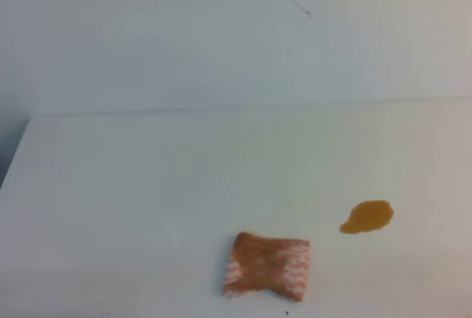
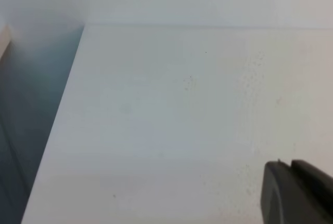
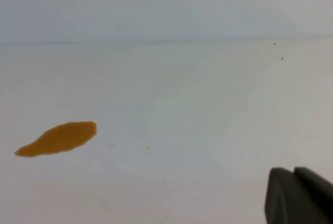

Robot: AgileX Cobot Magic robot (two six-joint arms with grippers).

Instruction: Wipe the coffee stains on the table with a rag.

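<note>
In the exterior high view the white table (image 1: 147, 185) fills the lower part of the picture, its far edge running straight across below a pale wall, its left edge slanting down past a dark gap. The surface is plain, smooth and matte.

Toward the near edge, a little right of the middle, lies the rag (image 1: 266, 265). It is a small soft cloth, orange-brown in its centre, with pinkish-white stripes along its left and right edges. It lies flat and roughly rectangular, its lower edge pinched inward. Nothing touches it.

Further right, and slightly farther from the near edge, sits the coffee stain (image 1: 368, 216): a single amber-orange blotch, oval, with a short tail pointing down and to the left. It is smaller than the rag and lies apart from it, with bare table between them.

No arm shows in the high view. The left wrist view looks across bare tabletop toward its left edge, with only a dark piece of the left gripper (image 2: 296, 193) in the lower right corner; whether its jaws are apart or together cannot be told. The right wrist view shows the stain at left, glossy and elongated, and a dark piece of the right gripper (image 3: 297, 195) in the lower right corner, well apart from the stain; its jaw state cannot be told either.
</note>
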